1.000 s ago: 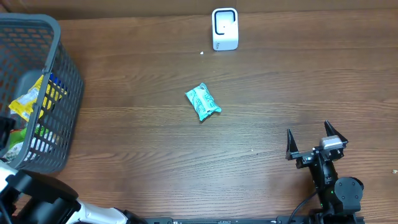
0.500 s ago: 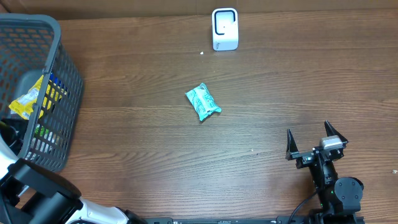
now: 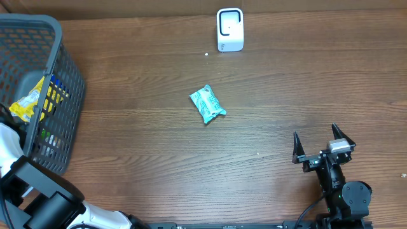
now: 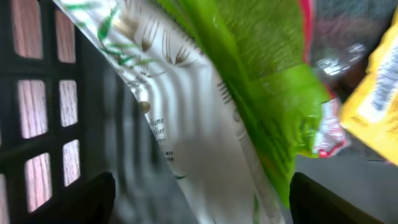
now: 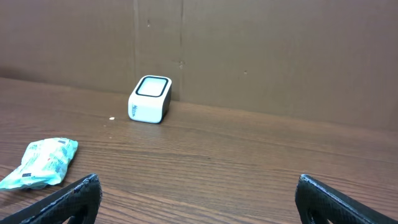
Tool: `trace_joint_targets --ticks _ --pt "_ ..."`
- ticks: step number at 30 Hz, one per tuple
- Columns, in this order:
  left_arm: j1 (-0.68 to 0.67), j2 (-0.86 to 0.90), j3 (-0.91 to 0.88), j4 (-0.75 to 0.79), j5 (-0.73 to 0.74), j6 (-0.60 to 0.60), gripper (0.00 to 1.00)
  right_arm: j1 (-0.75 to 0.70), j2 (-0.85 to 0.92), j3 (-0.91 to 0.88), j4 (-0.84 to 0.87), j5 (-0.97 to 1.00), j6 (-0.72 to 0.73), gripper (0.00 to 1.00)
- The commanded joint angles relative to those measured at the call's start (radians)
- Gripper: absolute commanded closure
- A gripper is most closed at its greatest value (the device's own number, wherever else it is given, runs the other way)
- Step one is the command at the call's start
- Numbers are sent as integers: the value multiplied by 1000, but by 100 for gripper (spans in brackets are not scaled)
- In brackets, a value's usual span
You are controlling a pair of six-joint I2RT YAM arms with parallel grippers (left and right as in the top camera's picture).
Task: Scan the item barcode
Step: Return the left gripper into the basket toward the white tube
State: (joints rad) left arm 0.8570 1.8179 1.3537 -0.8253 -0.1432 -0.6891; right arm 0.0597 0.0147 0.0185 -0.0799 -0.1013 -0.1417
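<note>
Far left, a grey mesh basket (image 3: 63, 95) sits on the wooden table (image 3: 286, 83), and my left arm (image 3: 38, 191) reaches into it from the near edge. In the left wrist view, a green-and-white packet (image 4: 230, 124) fills the frame just ahead of the left jaws. A yellow packet (image 4: 379, 106) lies beside it to the right, and the basket wall is on the left. The left jaws are spread wide, with a dark fingertip (image 4: 93, 199) at each lower corner, and they are not gripping anything I can see. I judge this packet to be the item to fetch. To pick it well, I would go down until its body lies squarely between the fingertips and clamp across its narrow width. I would keep clear of the yellow packet and the mesh, then lift straight up. In the middle of the table a teal packet (image 3: 207, 104) lies alone. Beyond it, at the far edge, stands the white scanner (image 3: 229, 29), with its window facing up. The barcode should pass face-down over that window. At the lower right, the right jaws rest fully spread and empty, well away from everything.
</note>
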Motion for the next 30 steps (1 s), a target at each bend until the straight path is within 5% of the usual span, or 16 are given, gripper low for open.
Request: trace_joint_targets --ticks 1,7,10,14,21,26,30 --pt "-7 13 -63 57 -13 8 19 5 -12 -11 4 -5 3 0" --pt "-22 29 -141 120 -14 13 32 5 -12 -11 5 -5 3 0" --pt "-22 30 -150 124 -14 13 67 5 -12 -11 4 -5 3 0" --pt "-21 30 -147 126 -17 13 95 5 -12 -11 4 -5 3 0" --pt "-21 29 -99 73 -14 40 95 5 -12 -11 4 -5 3 0" --pt "-19 34 -101 27 -18 39 57 5 -12 -11 4 -5 3 0" --pt "-19 47 -130 38 -22 37 48 5 -12 -11 5 -5 3 0"
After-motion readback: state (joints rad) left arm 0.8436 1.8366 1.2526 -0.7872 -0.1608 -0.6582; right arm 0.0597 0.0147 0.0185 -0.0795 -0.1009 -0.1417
